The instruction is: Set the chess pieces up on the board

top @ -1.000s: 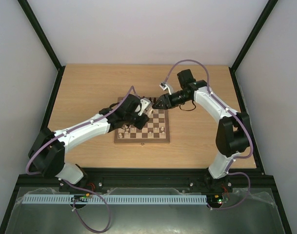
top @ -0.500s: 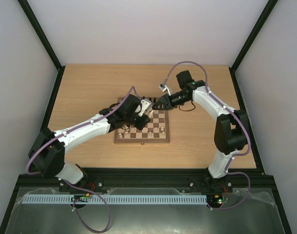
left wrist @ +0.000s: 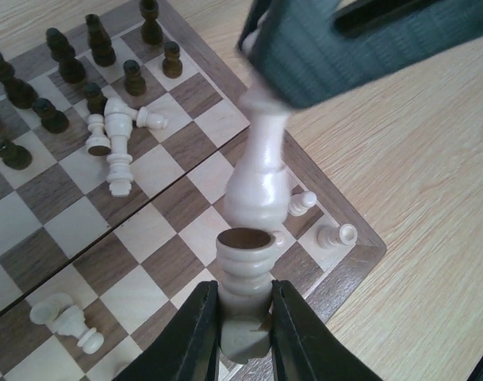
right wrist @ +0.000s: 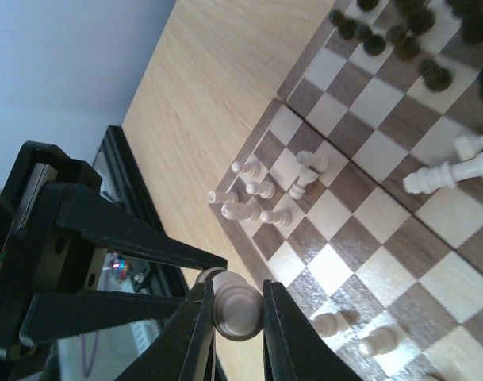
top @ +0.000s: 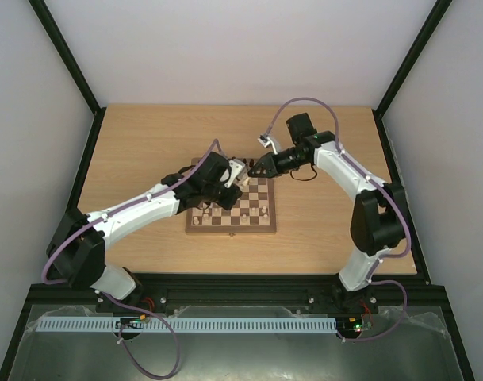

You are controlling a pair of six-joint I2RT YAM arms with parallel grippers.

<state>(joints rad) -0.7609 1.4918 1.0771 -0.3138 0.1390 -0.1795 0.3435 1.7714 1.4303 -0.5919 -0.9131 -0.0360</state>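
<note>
The next move turns on two held pieces crowding one spot above a corner of the small wooden chessboard with dark and tan checks, which lies in the middle of the light wood tabletop. The left arm's fingers are clenched on a pale cream turned piece with a ringed stem. Its flat brown base face shows to the wrist camera, so I judge the base is turned away from the board rather than down at it. Touching it or just beyond it, I cannot tell which, hangs a taller pale cream piece with a bulbous body and slim neck. Its narrow end runs up into the right arm's fingers, which in their own view are clamped on a rounded cream end. That piece looks close to upright, wide end toward the board. Small fallen cream pieces lie at this corner, and the dark brown pieces stand well apart on the far side. The right arm's piece seems nearer to being set down. The left's would probably need turning first, and with the fingers this close either move risks a knock.
</note>
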